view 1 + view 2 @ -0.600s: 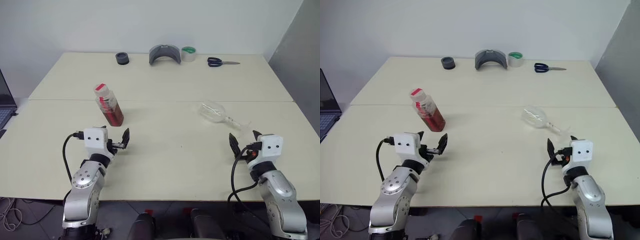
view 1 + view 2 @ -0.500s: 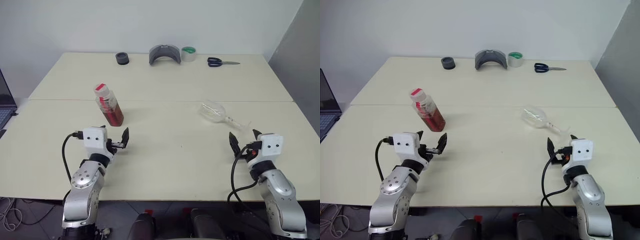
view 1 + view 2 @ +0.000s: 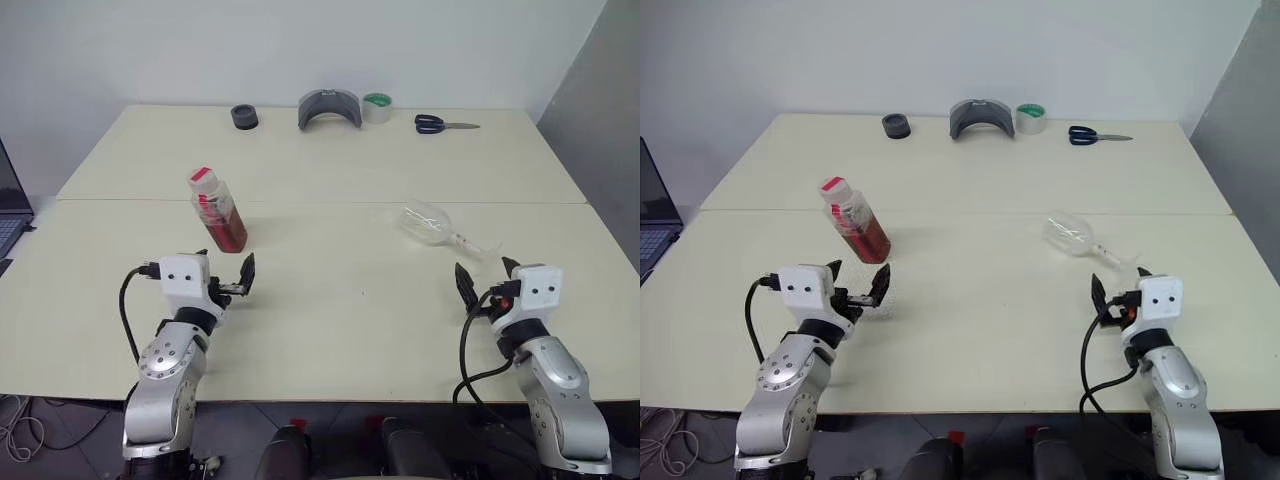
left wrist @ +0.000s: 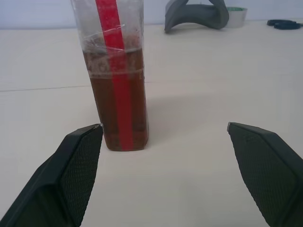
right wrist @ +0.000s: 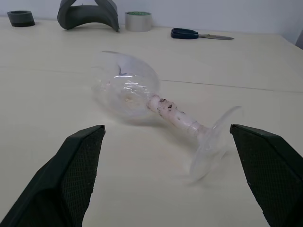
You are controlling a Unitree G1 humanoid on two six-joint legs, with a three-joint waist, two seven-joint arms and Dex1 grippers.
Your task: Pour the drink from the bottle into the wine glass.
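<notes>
Toward the tabletop's (image 3: 350, 330) right edge, the wine glass (image 3: 432, 226) lies on its side, so it may roll when the wide-open, empty right gripper (image 3: 482, 279) reaches in. Left of centre, the bottle (image 3: 217, 209) stands, seemingly capped, before the equally wide, empty left gripper (image 3: 226, 270), and a nudge could topple it.

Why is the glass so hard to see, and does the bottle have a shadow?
In the left eye view the wine glass is clear and blends into the pale table; the right wrist view shows shiny glints on its bowl; the left wrist view shows a soft shadow beside the bottle.
</notes>
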